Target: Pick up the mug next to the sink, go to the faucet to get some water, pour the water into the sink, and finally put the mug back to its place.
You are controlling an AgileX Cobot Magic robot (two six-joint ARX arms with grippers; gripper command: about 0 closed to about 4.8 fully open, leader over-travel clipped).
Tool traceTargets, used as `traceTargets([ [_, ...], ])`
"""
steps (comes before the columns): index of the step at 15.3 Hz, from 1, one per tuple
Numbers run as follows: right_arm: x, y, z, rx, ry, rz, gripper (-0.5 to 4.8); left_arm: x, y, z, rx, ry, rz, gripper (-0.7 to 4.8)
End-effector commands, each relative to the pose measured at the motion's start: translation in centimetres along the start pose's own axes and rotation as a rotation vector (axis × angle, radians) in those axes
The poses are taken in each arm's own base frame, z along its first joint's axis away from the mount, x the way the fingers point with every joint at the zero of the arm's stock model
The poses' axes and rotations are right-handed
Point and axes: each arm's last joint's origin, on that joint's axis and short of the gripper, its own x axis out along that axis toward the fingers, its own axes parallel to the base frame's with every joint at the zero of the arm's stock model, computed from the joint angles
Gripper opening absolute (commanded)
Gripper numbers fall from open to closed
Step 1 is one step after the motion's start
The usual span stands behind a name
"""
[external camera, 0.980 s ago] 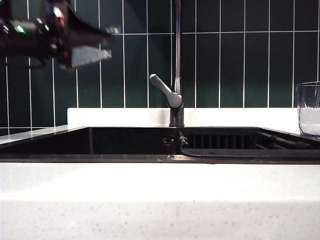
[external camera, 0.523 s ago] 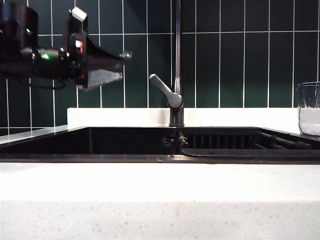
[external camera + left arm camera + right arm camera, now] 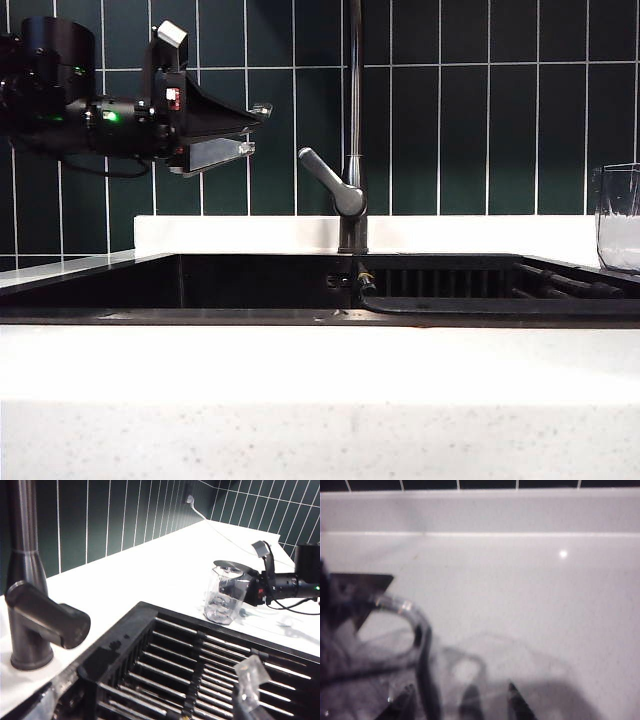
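The clear glass mug (image 3: pixel 620 215) stands on the white counter at the right end of the black sink (image 3: pixel 250 283), cut off by the exterior view's edge. In the left wrist view my right gripper (image 3: pixel 250 587) is level with the mug (image 3: pixel 224 596) and right up against it. Its own camera shows the right gripper (image 3: pixel 460 700) open, with blurred glass (image 3: pixel 405 630) close in front and partly between the tips. My left gripper (image 3: pixel 255 128) is open and empty, hanging above the sink just left of the faucet (image 3: pixel 352 120) and its grey lever (image 3: pixel 328 178).
A ribbed black rack (image 3: pixel 200 675) fills the sink's right half. The faucet base (image 3: pixel 27 645) rises from the counter behind the sink. A white cable (image 3: pixel 220 530) runs over the counter to the tiled wall. White counter (image 3: pixel 320 400) spans the front.
My left arm has swung right and a little down, ending close to the faucet's lever, and its jaws have spread wider. The mug and faucet have not moved.
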Motion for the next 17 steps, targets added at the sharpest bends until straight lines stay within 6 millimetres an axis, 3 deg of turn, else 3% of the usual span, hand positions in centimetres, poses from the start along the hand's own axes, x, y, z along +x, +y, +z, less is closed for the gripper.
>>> traceTargets([
  [1,0.6,-0.5,1.0,-0.022,-0.044,0.029,2.29,0.5,0.6,0.3,0.023,-0.009,-0.013,4.67],
  [9,1.4,-1.0,1.0,-0.026,-0.053,0.071,1.94,3.9,3.2,-0.4,0.002,0.002,-0.072,4.66],
  [10,1.5,-1.1,1.0,-0.024,-0.05,0.071,1.02,4.2,3.5,-0.3,0.007,0.0,-0.074,4.66],
  [14,1.6,-1.1,0.8,-0.019,-0.043,0.071,0.62,4.8,4.4,-0.3,0.024,-0.008,-0.058,4.66],
  [15,1.6,-1.1,0.8,-0.018,-0.041,0.072,-0.08,5.0,4.8,-0.3,0.021,-0.007,-0.052,4.66],
  [17,1.7,-1.1,0.8,-0.015,-0.04,0.073,-0.06,5.5,5.9,-0.4,0.012,-0.003,-0.051,4.66],
])
